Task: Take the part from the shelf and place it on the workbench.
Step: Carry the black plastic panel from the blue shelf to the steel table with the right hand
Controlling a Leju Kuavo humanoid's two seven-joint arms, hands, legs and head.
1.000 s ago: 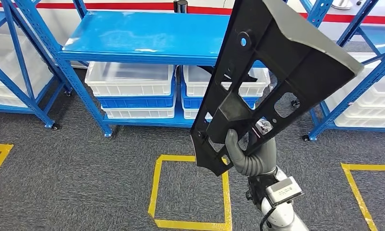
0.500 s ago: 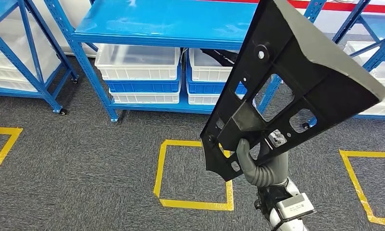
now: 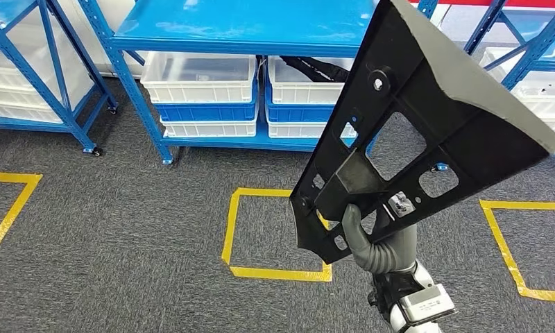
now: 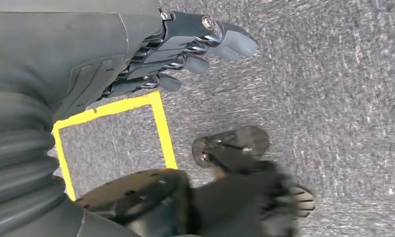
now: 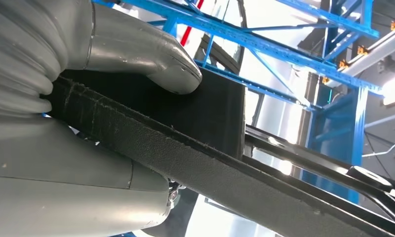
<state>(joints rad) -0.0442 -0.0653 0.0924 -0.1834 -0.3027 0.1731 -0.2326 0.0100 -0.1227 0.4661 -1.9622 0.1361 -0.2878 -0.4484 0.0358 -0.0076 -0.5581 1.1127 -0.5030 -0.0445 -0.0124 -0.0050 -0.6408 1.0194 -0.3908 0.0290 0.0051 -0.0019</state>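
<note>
Two rows of white plastic bins (image 3: pixel 198 69) sit on the lower level of the blue shelf (image 3: pixel 247 28), stacked over blue bins (image 3: pixel 205 111) and more white ones beneath. The left white bin looks see-through and I can't make out anything inside it. The right white bin (image 3: pixel 302 83) has a dark, elongated piece (image 3: pixel 316 68) lying across its rim, though what it is I cannot tell. More white bins (image 3: pixel 14 87) rest on the neighbouring blue rack at the far left, and others (image 3: pixel 538 90) on the rack at the far right, their contents hidden.

Out in front of the shelf, the robot's right hand (image 3: pixel 375 239) grips the part (image 3: pixel 413 132), a large black panel with cut-out openings and a pale grey face on its upper edge. It is held up off the floor, tilted, its wide end high toward the right rack and its narrow end down by the hand. In the right wrist view the grey thumb (image 5: pixel 151 54) presses on the panel's black edge (image 5: pixel 195 153), with the rest of the hand clamped below.

The left hand (image 4: pixel 185 44) hangs over the grey carpet (image 3: pixel 122 229), fingers stretched out and holding nothing. Yellow tape squares (image 3: pixel 278 232) mark the carpet below the part.
</note>
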